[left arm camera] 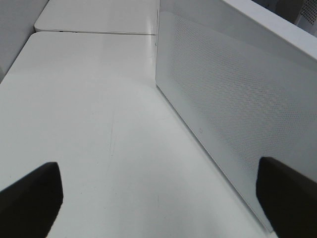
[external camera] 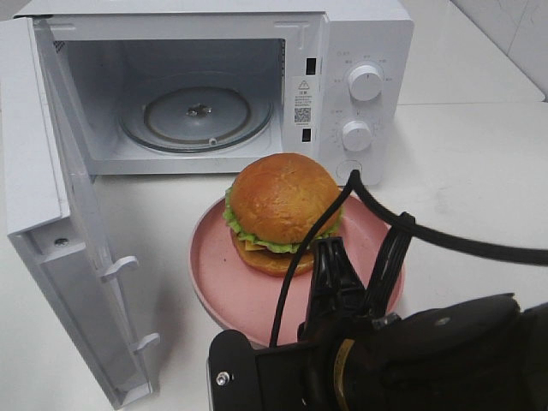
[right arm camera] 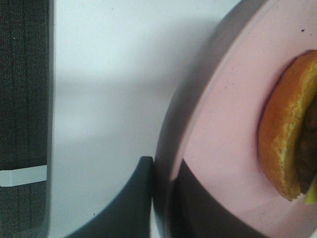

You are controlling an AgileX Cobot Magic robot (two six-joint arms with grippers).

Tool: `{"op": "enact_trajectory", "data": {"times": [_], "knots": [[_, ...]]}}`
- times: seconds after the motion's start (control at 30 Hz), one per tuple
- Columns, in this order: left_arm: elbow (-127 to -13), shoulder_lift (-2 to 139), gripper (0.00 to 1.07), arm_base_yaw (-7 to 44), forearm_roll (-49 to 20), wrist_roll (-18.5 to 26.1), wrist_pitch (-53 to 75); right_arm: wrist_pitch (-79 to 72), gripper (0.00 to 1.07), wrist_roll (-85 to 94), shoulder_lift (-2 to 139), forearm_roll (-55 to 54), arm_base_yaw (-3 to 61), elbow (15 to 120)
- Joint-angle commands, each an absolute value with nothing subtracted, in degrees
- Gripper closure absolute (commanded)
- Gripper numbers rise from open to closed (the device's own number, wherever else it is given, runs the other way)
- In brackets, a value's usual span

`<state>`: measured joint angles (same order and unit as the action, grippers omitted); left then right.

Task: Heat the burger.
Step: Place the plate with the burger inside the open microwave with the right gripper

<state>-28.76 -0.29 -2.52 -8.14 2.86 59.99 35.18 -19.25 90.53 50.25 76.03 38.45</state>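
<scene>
1. Door stands swung wide; left gripper, seen only by its wrist camera, spreads empty jaws beside it.
2. Burger sits on plate before microwave.
3. Right gripper pinches plate rim; its arm hides the near edge.

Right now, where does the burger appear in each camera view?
Exterior high: the burger at the centre, on the pink plate, before the open microwave.
Left wrist: not in it.
Right wrist: cut off at the picture's edge, on that plate.
Shared landmark: the white table, in all three views.
</scene>
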Motion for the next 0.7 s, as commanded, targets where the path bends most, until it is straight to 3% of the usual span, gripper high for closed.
{"op": "enact_trajectory", "data": {"times": [0.03,0.7], "knots": [[-28.6,-1.4,0.09,-2.6,-8.2,2.9,59.4,35.4,1.07,-16.3,90.1,55.2,76.0,38.5],[-28.6,-1.4,0.09,-2.6,-8.2,2.9,59.4,19.8,1.07,6.4,90.1,55.6,59.6,40.1]]}}
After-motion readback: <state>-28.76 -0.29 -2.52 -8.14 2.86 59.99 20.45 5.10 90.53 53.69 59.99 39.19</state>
